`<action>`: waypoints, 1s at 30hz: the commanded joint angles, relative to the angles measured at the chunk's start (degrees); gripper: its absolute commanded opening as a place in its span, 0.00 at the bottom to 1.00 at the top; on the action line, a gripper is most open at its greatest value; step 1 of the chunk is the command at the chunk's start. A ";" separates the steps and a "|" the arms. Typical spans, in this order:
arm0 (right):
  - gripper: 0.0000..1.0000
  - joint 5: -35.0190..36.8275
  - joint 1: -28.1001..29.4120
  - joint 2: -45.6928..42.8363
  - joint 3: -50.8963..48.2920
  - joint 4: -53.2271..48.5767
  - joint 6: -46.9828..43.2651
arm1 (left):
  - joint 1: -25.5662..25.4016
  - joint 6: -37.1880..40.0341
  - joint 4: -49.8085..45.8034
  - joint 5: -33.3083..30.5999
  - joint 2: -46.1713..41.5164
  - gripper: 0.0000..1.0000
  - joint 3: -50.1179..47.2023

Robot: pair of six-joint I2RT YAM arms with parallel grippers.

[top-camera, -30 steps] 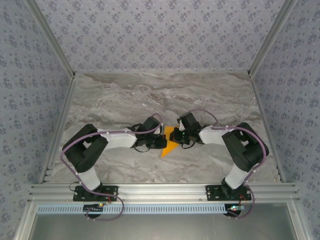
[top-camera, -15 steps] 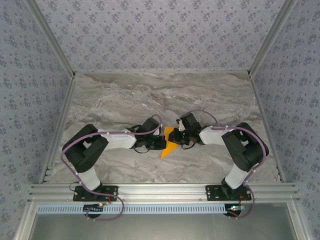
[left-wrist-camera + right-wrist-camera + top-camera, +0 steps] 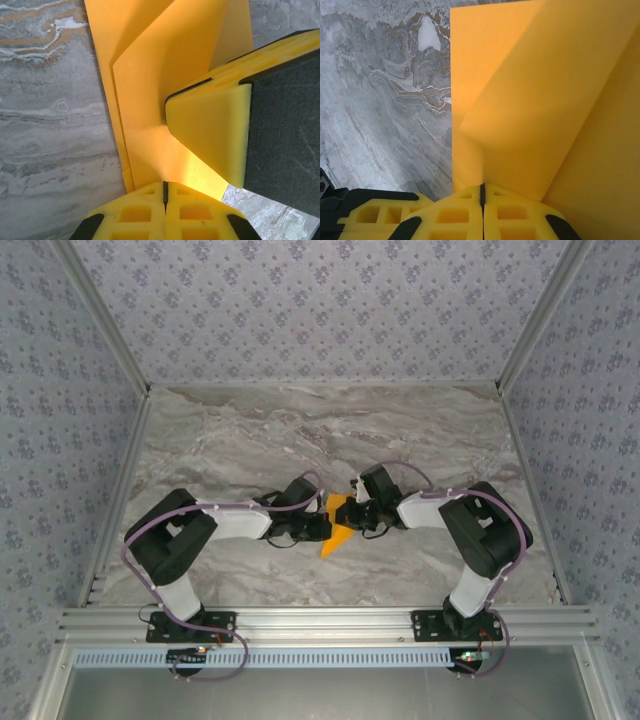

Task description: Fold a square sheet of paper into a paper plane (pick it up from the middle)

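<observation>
Your marble-patterned tabletop (image 3: 300, 430) carries everything here. Over its near half, your left arm (image 3: 235, 518) and right arm (image 3: 440, 512) bend in from the tabletop's left and right sides, so their wrists meet at its middle.

Between them, at the middle of the tabletop, is the paper plane (image 3: 336, 536). It is orange paper creased into a narrow kite shape, with its sharp tip pointing toward the tabletop's near edge. You cannot tell from above whether it lies flat on the tabletop or is raised off it. The left wrist view shows overlapping folded layers, with grey tabletop beside them.

Your left claw (image 3: 165, 189) is pressed together. Its yellow pads meet in a thin seam, and the paper's edge is pinched there. Your right claw (image 3: 481, 192) is closed the same way on a raised fold of the plane. In the left wrist view, one yellow finger (image 3: 207, 135) of the right claw rests against the paper.
</observation>
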 commanded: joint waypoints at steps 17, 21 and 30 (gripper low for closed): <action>0.06 0.89 0.44 2.78 1.42 -3.19 -1.75 | -0.71 -1.27 2.67 4.00 -1.73 0.07 -3.20; 0.05 0.90 0.47 2.63 1.68 -2.97 -1.92 | -0.90 -1.44 1.94 3.69 -1.87 0.06 -4.27; 0.05 0.04 0.38 -1.57 0.06 1.06 -8.33 | -1.19 -0.75 -2.03 1.10 -1.25 0.03 -5.21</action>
